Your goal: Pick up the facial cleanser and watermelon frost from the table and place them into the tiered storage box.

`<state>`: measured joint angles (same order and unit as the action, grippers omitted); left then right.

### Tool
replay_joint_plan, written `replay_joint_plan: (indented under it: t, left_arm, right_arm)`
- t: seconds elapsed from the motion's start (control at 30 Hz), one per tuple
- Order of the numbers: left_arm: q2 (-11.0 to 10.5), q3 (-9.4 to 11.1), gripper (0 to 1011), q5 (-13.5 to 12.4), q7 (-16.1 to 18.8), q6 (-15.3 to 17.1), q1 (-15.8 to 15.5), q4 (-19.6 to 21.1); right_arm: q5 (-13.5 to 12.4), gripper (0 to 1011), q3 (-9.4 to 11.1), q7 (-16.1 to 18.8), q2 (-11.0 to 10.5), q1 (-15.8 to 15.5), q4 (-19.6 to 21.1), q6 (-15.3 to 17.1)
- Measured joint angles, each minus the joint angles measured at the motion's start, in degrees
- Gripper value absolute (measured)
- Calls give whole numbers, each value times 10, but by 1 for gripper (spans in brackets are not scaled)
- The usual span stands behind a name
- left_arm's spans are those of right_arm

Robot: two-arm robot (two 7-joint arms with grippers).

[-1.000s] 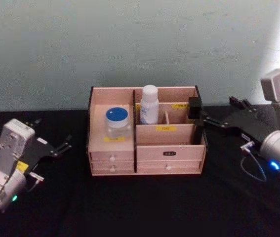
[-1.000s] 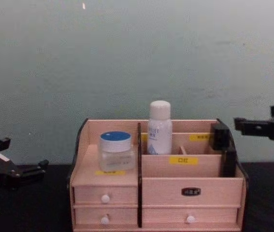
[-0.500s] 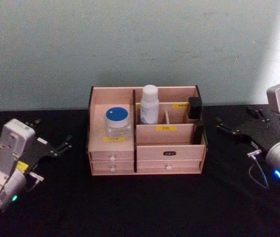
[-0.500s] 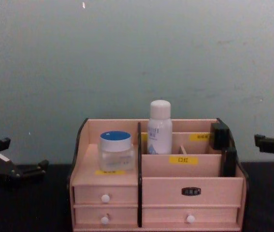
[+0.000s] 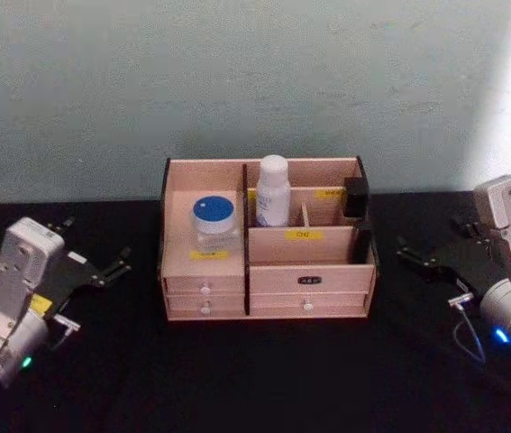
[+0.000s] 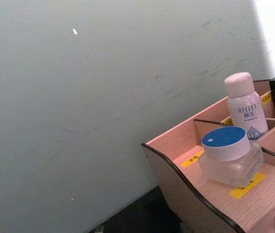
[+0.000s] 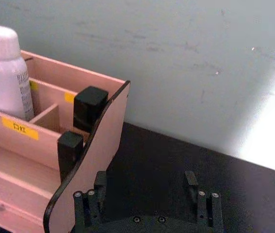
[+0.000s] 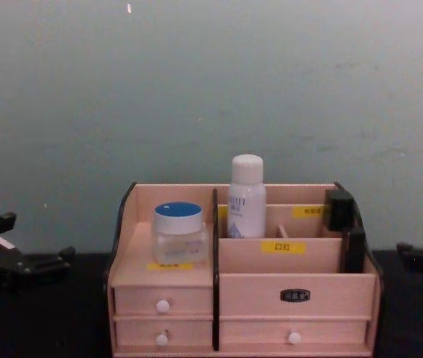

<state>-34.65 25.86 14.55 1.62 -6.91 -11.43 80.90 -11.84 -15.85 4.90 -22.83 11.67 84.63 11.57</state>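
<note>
The tiered storage box (image 5: 267, 271) stands in the middle of the black table (image 5: 255, 379), against the pale green wall (image 5: 237, 81). The watermelon frost (image 5: 214, 221) sits upright on the box's left platform, above the 2 small left drawers and just behind a yellow label. The facial cleanser (image 5: 273, 190) stands upright in the rear compartment just right of the dark centre divider, its white cap rising above the box's back wall. The jar and the bottle are near each other but apart, with the divider between them.

The left gripper (image 5: 93, 257) rests low over the table well to the left of the box, its fingers spread apart and holding nothing. The right gripper (image 5: 431, 253) is on the far side, well right of the box and clear of it; in the right wrist view its 2 dark fingers (image 7: 100, 187) stand apart with bare tabletop between them, empty, beside the box's curved right end panel.
</note>
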Motion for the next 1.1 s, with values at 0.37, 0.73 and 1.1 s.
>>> replay_joint_plan:
  t: [0.37, 0.73, 1.1]
  left_arm:
    - [0, 0, 1001, 0, 0, 0, 0, 0]
    - [0, 0, 1001, 0, 0, 0, 0, 0]
    - [0, 0, 1002, 0, 0, 0, 0, 0]
  right_arm:
    - [15, 1002, 0, 14, 13, 3, -15, 10]
    - [16, 1002, 0, 14, 13, 4, -15, 10]
    - [15, 1002, 0, 14, 12, 4, -15, 10]
